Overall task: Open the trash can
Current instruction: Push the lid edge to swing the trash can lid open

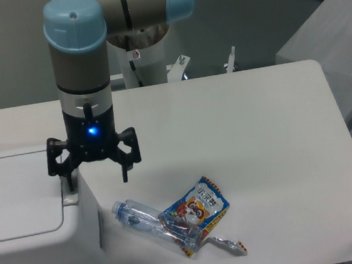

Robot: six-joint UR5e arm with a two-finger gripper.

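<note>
The trash can [27, 217] is a large white boxy bin at the left edge of the table, its flat lid down. A light-grey push tab [69, 197] sits at the lid's right end. My gripper [97, 178] hangs over the bin's right edge, open, with nothing between its fingers. Its left finger [69, 178] points down just above the tab, and whether it touches the tab I cannot tell. The right finger [125, 171] hangs beyond the bin's side, over the table.
A crushed clear plastic bottle [141, 222] lies on the table right of the bin, partly on top of a colourful snack wrapper [198, 210]. A small foil scrap [230, 244] lies near the front edge. A grey box [327, 40] stands off the table's right side.
</note>
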